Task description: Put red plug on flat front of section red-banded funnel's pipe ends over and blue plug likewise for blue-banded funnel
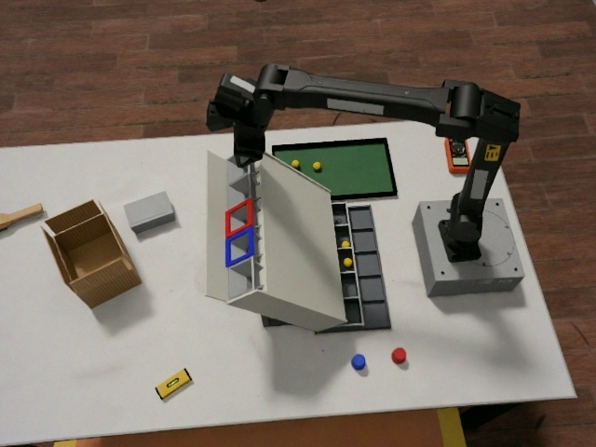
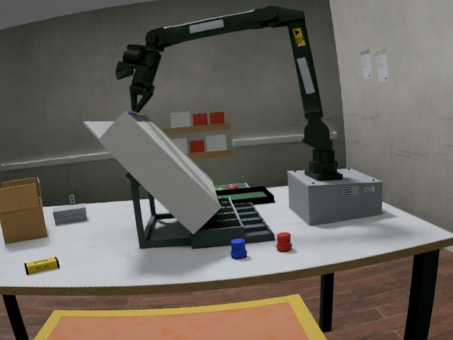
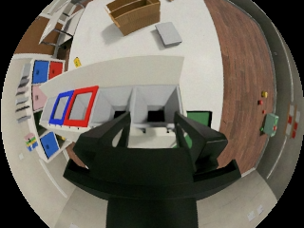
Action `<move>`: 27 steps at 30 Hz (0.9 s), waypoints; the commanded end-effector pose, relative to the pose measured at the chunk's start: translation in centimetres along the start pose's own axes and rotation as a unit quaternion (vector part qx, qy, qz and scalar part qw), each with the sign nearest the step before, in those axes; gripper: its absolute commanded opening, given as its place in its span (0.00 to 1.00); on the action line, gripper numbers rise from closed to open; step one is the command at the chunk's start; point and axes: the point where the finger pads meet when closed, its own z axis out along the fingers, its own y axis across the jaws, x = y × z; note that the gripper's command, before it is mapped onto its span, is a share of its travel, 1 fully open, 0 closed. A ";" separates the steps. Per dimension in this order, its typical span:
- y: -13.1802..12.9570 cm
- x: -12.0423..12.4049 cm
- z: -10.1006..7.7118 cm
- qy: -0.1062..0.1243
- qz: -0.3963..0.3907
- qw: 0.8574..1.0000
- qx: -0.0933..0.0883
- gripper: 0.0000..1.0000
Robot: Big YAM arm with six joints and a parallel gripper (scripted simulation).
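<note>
My gripper is open and empty, close above the grey funnels at the far end of the funnel row; it also shows in the side view and the wrist view. The red-banded funnel and the blue-banded funnel lie further along the row, left of the sloping white cover. Two yellow marbles lie in the green tray. Two more marbles sit in neighbouring middle sections of the dark rack. The red plug and the blue plug stand on the table in front of the rack.
An open cardboard box and a grey block are on the left. A yellow level lies near the front edge. An orange device lies behind the arm's grey base. A wooden piece lies at the left edge.
</note>
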 end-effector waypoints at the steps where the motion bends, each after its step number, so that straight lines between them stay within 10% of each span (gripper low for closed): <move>1: 0.0 -0.4 -0.5 -0.007 -0.001 1.000 0.002 0.59; 27: -0.1 -1.4 -1.8 -0.021 -0.006 1.000 0.006 0.59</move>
